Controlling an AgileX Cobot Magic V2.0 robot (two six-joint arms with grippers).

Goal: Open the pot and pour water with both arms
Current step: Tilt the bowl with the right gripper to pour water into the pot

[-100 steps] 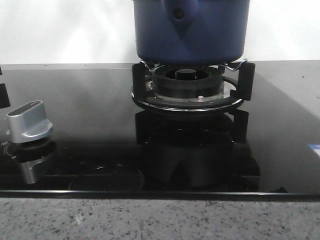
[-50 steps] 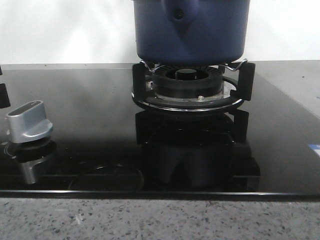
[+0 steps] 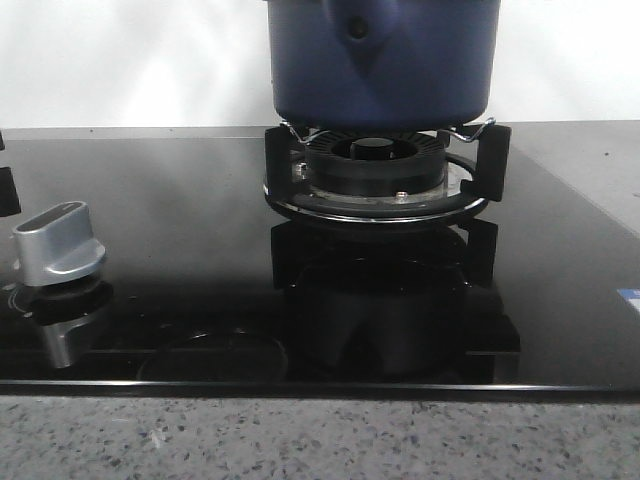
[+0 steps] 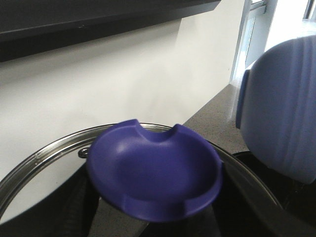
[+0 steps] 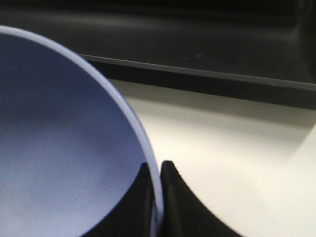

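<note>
Nothing has moved since a second ago: the pot (image 3: 382, 60) sits as it did on the burner (image 3: 375, 170) near the hob's (image 3: 180, 230) back edge, with the knob (image 3: 58, 243) at the front-left corner. The left gripper (image 4: 148, 222) is right at the lid's (image 4: 44, 158) blue knob (image 4: 155, 173), but I can't tell whether it pinches it. The right gripper (image 5: 157, 207) pinches the thin rim of a pale blue cup (image 5: 64, 143). To open well, I'd lift the lid straight up, clear of the cup beside it, before any tilting, and keep the cup level until the pot is uncovered.
</note>
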